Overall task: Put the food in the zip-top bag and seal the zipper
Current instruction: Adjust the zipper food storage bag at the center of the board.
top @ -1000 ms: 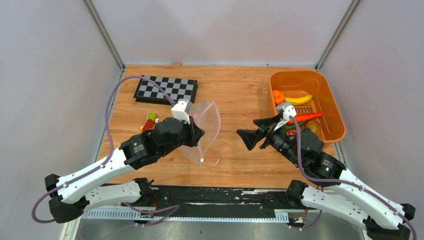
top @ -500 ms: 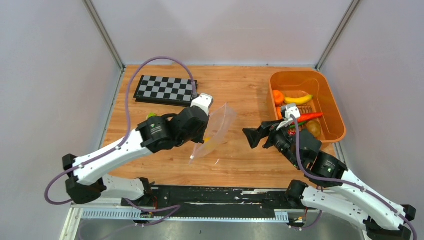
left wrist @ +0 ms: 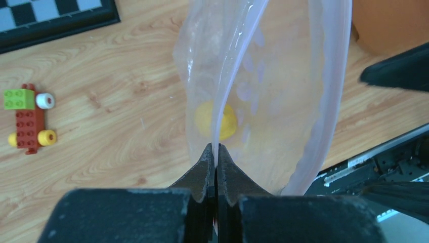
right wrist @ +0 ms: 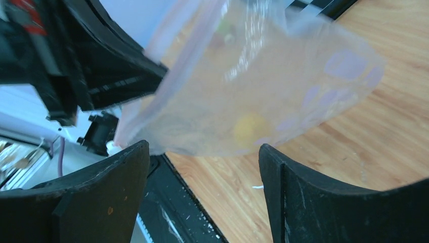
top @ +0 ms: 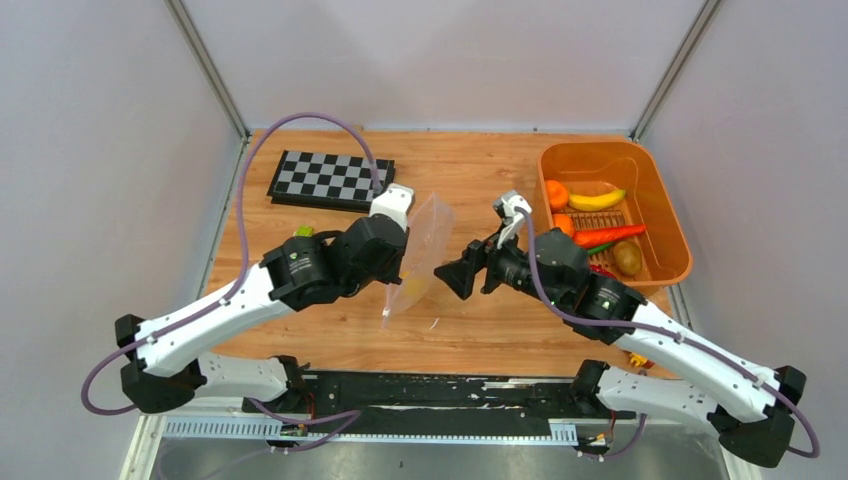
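The clear zip-top bag hangs tilted above the table's middle, and my left gripper is shut on one lip of its open mouth, pinching the pale pink zipper strip. One yellow piece of food lies inside the bag. Just right of the bag, my right gripper stands open and empty, its fingertips above the bag's lower edge. The other food stays in the orange basket: two orange balls, a banana, a carrot and a brown piece.
A chessboard lies at the back left. Little block toys sit on the wood left of the bag, partly hidden behind the left arm in the top view. A small yellow-red bit lies near the front edge under the right arm.
The right arm has swung left from the basket to the bag. The left arm has turned the bag nearly in place.
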Motion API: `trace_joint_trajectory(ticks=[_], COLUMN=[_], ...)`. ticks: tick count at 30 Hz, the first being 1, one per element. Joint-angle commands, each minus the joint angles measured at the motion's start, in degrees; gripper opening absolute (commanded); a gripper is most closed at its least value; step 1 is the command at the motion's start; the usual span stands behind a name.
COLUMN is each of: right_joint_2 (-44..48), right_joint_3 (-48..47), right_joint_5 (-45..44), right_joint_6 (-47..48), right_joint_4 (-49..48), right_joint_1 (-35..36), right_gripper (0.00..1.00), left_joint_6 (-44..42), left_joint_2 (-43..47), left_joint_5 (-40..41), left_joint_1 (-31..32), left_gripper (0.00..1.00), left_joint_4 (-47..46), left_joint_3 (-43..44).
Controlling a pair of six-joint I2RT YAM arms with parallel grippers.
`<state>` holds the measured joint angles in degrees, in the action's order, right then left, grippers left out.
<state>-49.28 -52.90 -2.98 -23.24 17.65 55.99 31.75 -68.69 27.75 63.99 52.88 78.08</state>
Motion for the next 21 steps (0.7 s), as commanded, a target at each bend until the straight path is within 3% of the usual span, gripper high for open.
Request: trace_joint_trajectory(ticks=[1,6,12,21], right_joint_2=[-4.07,-12.03,-14.86,-3.83], right_joint_3=[-3.21,-5.79,-5.28,-3.09], right_joint_5=[7.17,9.4,9.95,-16.77], right_joint_6=[-3.34,-2.05,-2.5,0.54], right_joint_4=[-6.01,-6.82,-9.82,6.66], right_joint_1=[0.71,0.97,0.9,-4.0], right_gripper=[0.79,0.8,0.82,0.87], left_joint_6=[0.46,2.41,4.32,2.2], left_joint_2=[4.58,5.49,-0.57,-5.66], left_joint_5=[6.6,8.22,9.24,5.89], left_joint_1=[0.01,0.55,2.2,0.52], left_gripper=[0.0,0.0,0.0,0.0], left_joint_4=[1.79,8.02,16.69,7.02], left_joint_3=[3.53,8.58,14.99,5.05])
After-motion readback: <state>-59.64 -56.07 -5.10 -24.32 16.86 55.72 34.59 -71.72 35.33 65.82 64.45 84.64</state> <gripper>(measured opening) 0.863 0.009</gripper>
